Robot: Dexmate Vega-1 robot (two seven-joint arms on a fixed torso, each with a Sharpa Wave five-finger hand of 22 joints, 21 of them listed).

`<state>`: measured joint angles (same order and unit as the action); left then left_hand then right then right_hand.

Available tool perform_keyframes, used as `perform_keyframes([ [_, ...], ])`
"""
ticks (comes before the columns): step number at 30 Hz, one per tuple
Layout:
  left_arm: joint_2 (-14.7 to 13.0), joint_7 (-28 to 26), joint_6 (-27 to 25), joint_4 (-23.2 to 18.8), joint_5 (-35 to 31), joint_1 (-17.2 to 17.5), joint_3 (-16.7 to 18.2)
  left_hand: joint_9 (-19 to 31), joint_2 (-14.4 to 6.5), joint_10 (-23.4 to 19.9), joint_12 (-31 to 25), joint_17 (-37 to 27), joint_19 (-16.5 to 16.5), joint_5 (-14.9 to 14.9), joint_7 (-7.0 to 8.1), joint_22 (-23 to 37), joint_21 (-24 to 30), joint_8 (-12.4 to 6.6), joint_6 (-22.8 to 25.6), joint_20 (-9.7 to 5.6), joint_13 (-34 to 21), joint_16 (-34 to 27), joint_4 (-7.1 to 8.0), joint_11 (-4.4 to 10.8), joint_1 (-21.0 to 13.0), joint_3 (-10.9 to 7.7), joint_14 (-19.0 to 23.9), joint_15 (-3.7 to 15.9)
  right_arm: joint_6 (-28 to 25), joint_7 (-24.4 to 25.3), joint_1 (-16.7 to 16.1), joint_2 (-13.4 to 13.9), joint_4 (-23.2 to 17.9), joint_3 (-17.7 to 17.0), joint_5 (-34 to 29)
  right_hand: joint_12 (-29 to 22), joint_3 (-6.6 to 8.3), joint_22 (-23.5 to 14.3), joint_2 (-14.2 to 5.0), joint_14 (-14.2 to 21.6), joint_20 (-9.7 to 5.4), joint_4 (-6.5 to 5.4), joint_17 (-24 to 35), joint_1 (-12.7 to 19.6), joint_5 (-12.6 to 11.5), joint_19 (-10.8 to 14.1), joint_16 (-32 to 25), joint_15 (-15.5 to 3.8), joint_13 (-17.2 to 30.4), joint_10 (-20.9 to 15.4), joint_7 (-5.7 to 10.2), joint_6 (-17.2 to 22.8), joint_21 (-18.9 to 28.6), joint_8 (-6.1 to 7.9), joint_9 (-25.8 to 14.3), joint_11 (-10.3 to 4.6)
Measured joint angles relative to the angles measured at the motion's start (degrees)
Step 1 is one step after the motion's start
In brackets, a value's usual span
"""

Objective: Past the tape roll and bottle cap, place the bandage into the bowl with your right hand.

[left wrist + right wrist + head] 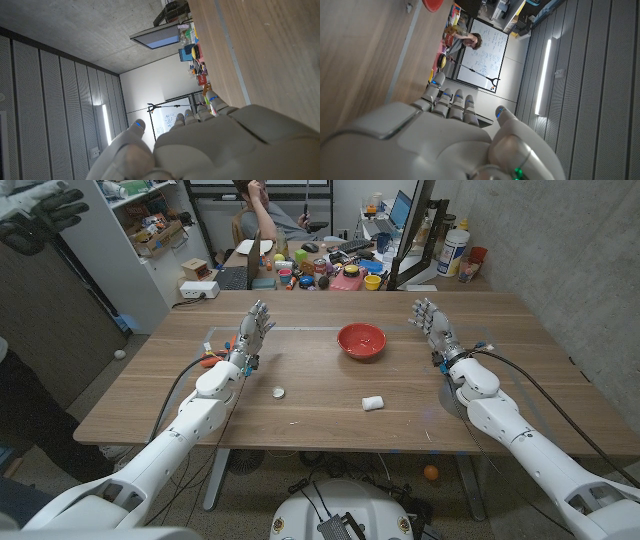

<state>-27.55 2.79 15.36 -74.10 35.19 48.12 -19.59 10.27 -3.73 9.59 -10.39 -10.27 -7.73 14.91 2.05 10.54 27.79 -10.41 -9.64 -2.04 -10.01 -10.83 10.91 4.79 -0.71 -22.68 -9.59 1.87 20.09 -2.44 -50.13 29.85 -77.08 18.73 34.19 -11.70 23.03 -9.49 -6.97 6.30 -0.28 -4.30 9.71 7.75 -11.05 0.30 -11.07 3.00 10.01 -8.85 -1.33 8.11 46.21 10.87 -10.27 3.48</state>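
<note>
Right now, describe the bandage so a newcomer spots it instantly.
On the wooden table, find the red bowl near the middle. Closer to the robot, slightly right of it, lies the bandage: a small white roll, chunkier than the flat round cap off to its left.

Two glossy white arms with rounded shells, pale grey left hand (256,323) and right hand (431,319) with dark seams, small blue lights on the fingers (451,102), black cables behind each wrist, black and blue wrist fittings

The left hand (210,145) reaches along the wooden table (270,45).
</note>
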Motion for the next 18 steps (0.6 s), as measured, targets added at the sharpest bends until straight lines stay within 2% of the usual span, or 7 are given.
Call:
perform_keyframes([
  [4,0.17,0.26,-0.13,0.09,-0.22,0.0,0.16,0.0,0.0,0.0,0.02,0.0,0.0,0.0,0.0,0.0,0.0,0.0,0.0,0.0,0.0,0.0,0.0,0.0,0.0,0.0,0.0,0.0,1.35,0.97,-1.14,1.58,-2.39,-0.53,-2.17,-0.74,0.14,0.0,0.09,2.11,1.86,1.55,0.05,1.42,0.28,1.2,-0.23,2.38,0.0,-2.26,0.7,0.7,-0.68,0.0,-0.08,0.4],
  [6,0.21,0.39,-0.17,0.13,-0.3,0.0,0.22,0.0,0.0,0.0,0.02,0.0,0.0,0.0,0.0,0.0,0.0,-0.04,0.0,0.0,0.0,0.0,0.0,0.0,0.0,0.0,0.0,0.0,2.03,1.58,-1.84,2.64,-3.95,-0.88,-3.4,-0.94,0.25,-0.18,0.42,2.92,2.69,1.8,0.05,1.76,0.27,1.59,-0.39,3.09,0.0,-3.23,1.03,1.03,-0.89,0.0,-0.28,0.45],
  [11,0.42,0.65,-0.22,0.36,-0.4,-0.02,0.42,0.0,0.0,0.0,0.02,0.0,0.0,0.0,0.0,-0.01,0.0,-0.22,0.0,0.0,0.01,0.0,0.0,0.0,0.0,0.0,0.0,0.0,3.84,3.39,-3.07,4.57,-6.63,-1.41,-7.38,-1.38,0.46,-0.27,0.62,4.4,3.26,2.69,0.04,2.71,0.27,1.78,-0.39,3.1,0.0,-4.21,1.13,1.73,-0.9,0.44,-0.27,0.53],
  [12,0.46,0.78,-0.23,0.41,-0.45,-0.04,0.44,-0.01,0.0,0.0,-0.18,0.0,0.0,0.0,0.0,0.0,0.0,-0.22,0.0,0.0,0.01,0.0,0.0,0.0,0.0,0.0,0.0,0.0,4.04,3.67,-3.83,5.72,-8.2,-1.76,-7.96,-1.38,0.53,-0.27,0.42,4.8,3.26,2.98,0.04,2.97,0.27,1.78,-0.39,3.13,0.0,-4.48,1.15,1.75,-1.15,0.44,-0.27,0.62],
  [15,0.52,0.78,-0.23,0.59,-0.45,-0.16,0.52,-0.01,0.0,0.0,-0.22,0.01,0.0,0.0,0.0,-0.01,0.0,-0.22,0.0,0.0,0.01,0.0,0.0,0.0,0.0,0.0,0.0,0.0,4.88,4.89,-3.83,5.72,-8.2,-1.76,-10.31,-1.38,0.63,-0.27,0.7,4.9,3.26,3.28,0.04,3.38,0.27,1.78,-0.39,3.23,0.25,-4.79,1.33,1.93,-1.31,0.44,-0.27,0.51],
  [16,0.57,1.07,-0.24,0.68,-0.58,-0.23,0.54,-0.01,0.0,0.0,-0.22,0.01,0.0,0.0,0.0,-0.01,0.0,-0.22,0.0,0.0,0.01,0.0,0.0,0.0,0.0,0.01,0.0,0.0,5.28,5.6,-5.39,7.91,-11.39,-2.61,-11.61,-1.38,0.63,-0.27,0.7,4.9,3.27,3.28,0.04,3.38,0.27,1.79,-0.39,3.22,0.27,-4.8,1.33,1.93,-1.31,0.44,-0.27,0.5],
  [18,0.68,1.18,-0.25,0.87,-0.63,-0.34,0.54,-0.01,0.0,-0.01,-0.22,0.01,0.0,0.0,0.0,-0.01,0.0,-0.22,0.0,0.0,0.01,0.0,0.0,-0.01,0.0,0.01,0.0,0.0,5.72,6.55,-6.0,8.68,-12.53,-2.93,-13.39,-1.38,0.73,-0.26,0.91,5.21,3.49,3.65,0.04,3.59,0.27,2.02,-0.39,2.94,0.28,-4.99,1.33,1.93,-1.53,0.44,-0.27,0.33],
])
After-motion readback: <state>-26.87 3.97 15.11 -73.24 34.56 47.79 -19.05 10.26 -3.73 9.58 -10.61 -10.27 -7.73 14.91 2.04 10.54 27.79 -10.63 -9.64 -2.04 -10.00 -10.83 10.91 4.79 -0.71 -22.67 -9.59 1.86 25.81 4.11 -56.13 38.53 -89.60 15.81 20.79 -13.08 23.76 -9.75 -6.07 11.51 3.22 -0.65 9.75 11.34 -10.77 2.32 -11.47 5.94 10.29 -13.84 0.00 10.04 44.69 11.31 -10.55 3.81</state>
